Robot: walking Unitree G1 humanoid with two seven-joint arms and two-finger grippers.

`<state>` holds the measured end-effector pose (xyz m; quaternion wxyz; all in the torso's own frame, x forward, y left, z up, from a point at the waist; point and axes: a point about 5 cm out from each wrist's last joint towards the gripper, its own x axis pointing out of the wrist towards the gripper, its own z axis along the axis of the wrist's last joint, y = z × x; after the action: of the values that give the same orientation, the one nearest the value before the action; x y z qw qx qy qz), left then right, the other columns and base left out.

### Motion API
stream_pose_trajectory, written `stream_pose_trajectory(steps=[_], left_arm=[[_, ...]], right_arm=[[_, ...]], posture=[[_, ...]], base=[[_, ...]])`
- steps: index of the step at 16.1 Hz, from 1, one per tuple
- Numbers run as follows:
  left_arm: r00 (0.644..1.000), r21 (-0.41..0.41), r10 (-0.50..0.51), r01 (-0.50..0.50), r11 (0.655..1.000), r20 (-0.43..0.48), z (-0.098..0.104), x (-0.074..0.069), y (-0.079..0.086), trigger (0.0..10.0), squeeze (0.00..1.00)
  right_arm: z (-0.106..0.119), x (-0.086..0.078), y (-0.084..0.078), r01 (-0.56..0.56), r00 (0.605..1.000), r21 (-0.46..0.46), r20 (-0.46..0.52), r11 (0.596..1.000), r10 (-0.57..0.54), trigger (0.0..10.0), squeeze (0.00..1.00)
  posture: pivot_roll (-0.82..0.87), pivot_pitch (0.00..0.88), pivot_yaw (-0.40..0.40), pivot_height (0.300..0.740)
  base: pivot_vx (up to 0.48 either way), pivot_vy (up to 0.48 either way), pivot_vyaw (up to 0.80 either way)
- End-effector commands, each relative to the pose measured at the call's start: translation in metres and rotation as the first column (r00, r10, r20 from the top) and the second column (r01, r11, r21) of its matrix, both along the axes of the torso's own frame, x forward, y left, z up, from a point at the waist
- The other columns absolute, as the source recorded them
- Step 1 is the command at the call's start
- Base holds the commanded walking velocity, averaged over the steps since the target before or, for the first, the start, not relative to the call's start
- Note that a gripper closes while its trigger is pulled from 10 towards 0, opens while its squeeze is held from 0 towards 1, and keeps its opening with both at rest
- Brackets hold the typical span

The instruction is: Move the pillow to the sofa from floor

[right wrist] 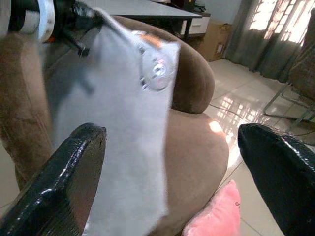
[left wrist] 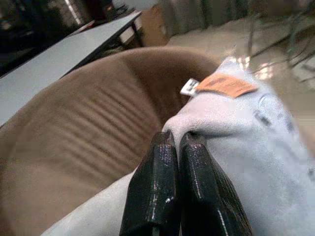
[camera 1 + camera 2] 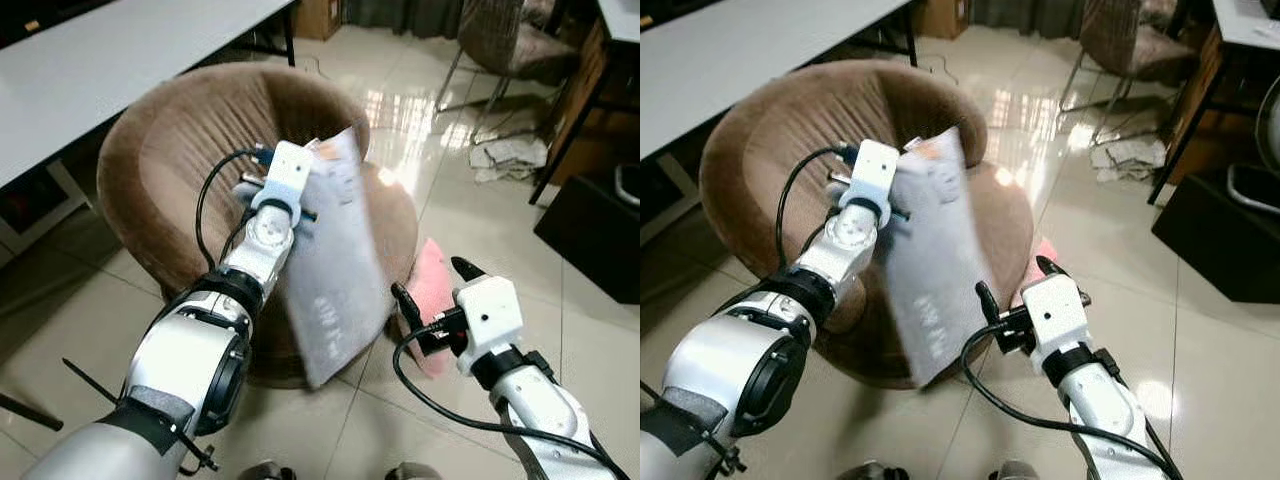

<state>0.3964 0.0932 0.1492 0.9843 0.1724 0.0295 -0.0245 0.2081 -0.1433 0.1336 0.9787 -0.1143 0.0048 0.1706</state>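
Here the left gripper (image 2: 179, 142) was clamped narrow on the top edge of the grey pillow (image 3: 335, 270), holding it up in the air above the brown sofa (image 3: 170, 150). The pillow hung tilted, with an orange label (image 2: 225, 84) near the pinched edge. It hung over the sofa's seat and front rim, clear of the floor. The right gripper (image 3: 430, 282) stood wide, holding nothing, at about 4 o'clock from the pillow. A pink cushion (image 3: 432, 290) lay on the tiled floor (image 3: 480, 220) against the sofa base, just behind that gripper. A white table (image 3: 120, 50) stood at 10 o'clock.
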Motion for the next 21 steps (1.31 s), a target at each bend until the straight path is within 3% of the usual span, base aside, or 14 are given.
stream_pose_trajectory(steps=[1, 3, 5, 6, 9, 11, 13, 17, 21], left_arm=[[0.996, 0.01, 0.031, -0.032, 0.999, 0.081, 0.019, 0.006, 0.004, 10.0, 0.0], [0.996, -0.114, 0.018, -0.008, 0.993, 0.084, 0.023, 0.007, 0.006, 10.0, 0.0], [1.0, -0.213, -0.009, 0.011, 0.977, 0.009, 0.017, 0.007, 0.005, 10.0, 0.0], [0.994, -0.259, -0.074, 0.093, 0.961, 0.079, 0.024, 0.006, -0.001, 10.0, 0.0], [0.967, -0.303, -0.162, 0.217, 0.928, 0.197, 0.035, 0.002, -0.007, 10.0, 0.0], [0.891, -0.286, -0.26, 0.377, 0.881, 0.372, 0.045, -0.013, -0.008, 10.0, 0.0], [0.877, -0.281, -0.259, 0.389, 0.877, 0.404, 0.044, -0.024, -0.004, 10.0, 0.0], [0.886, -0.313, -0.217, 0.36, 0.879, 0.41, 0.042, -0.038, 0.001, 10.0, 0.0], [0.904, -0.301, -0.165, 0.297, 0.906, 0.395, 0.042, -0.046, 0.009, 10.0, 0.0]], right_arm=[[0.003, -0.003, 0.003, -0.012, 1.0, -0.001, 0.002, 1.0, 0.012, 10.0, 0.0], [-0.002, 0.002, -0.002, 0.053, 0.998, -0.024, -0.029, 0.998, -0.053, 10.0, 0.0], [-0.005, 0.01, -0.008, 0.127, 0.991, -0.029, -0.03, 0.991, -0.128, 10.0, 0.0], [-0.004, 0.017, -0.008, 0.154, 0.988, -0.026, -0.014, 0.988, -0.154, 10.0, 0.0], [-0.002, 0.026, -0.007, 0.187, 0.982, 0.007, -0.006, 0.982, -0.187, 10.0, 0.0], [0.003, 0.035, -0.004, 0.211, 0.977, 0.061, 0.014, 0.976, -0.212, 10.0, 0.0], [0.004, 0.042, -0.002, 0.215, 0.976, 0.073, 0.024, 0.974, -0.217, 10.0, 0.0], [0.005, 0.049, -0.004, 0.23, 0.972, 0.091, 0.033, 0.969, -0.233, 10.0, 0.0], [0.004, 0.055, 0.003, 0.175, 0.983, 0.073, 0.039, 0.982, -0.178, 10.0, 0.0]], posture=[[-0.23, 0.14, 0.088, 0.74], [-0.22, 0.142, 0.073, 0.74], [-0.19, 0.141, 0.059, 0.74], [-0.17, 0.137, 0.049, 0.74], [-0.15, 0.117, 0.045, 0.74], [-0.13, 0.098, 0.044, 0.74], [-0.12, 0.088, 0.045, 0.74], [-0.11, 0.068, 0.04, 0.74], [-0.09, 0.045, 0.032, 0.74]], base=[[0.0, 0.0, 0.0], [0.0, 0.0, 0.0], [0.0, 0.0, 0.0], [0.0, 0.0, 0.0], [0.0, 0.0, 0.0], [0.352, 0.0, -0.31], [0.403, 0.0, -0.71], [0.421, 0.0, -0.8], [0.43, 0.0, -0.16]])
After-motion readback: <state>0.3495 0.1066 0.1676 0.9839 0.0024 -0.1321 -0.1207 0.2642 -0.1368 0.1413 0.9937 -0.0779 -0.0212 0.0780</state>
